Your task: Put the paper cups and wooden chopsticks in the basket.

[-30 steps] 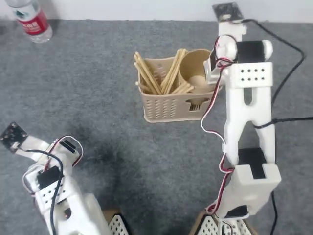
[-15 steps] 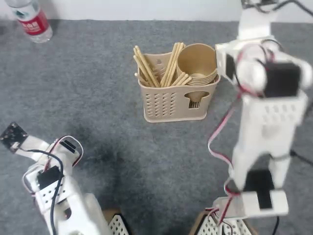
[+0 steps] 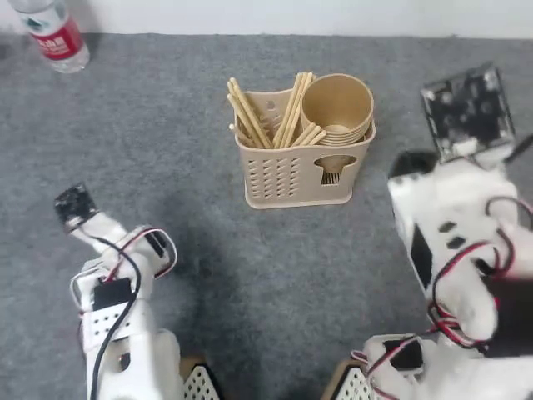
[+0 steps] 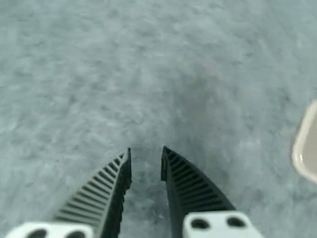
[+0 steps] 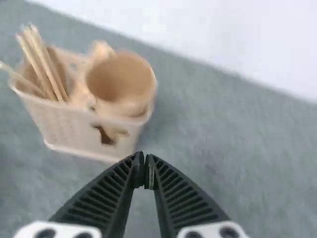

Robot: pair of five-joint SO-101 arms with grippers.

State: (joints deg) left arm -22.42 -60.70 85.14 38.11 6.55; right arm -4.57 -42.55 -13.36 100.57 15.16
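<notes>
Two tools: we see the right tool with its jaws together on nothing. The left tool has its jaws a little apart, also empty, over the bare surface near the front left corner.
Change: the right arm has pulled back from the basket to the front right corner, and the left arm has shifted slightly.
Meaning: we judge the last item delivered and the task about finished.
Basket: stands toward the far edge, midway along it.
Contents: paper cups are stacked on the side nearer the right arm, and wooden chopsticks lean in the other side.
Bottle: at the far left corner.
</notes>
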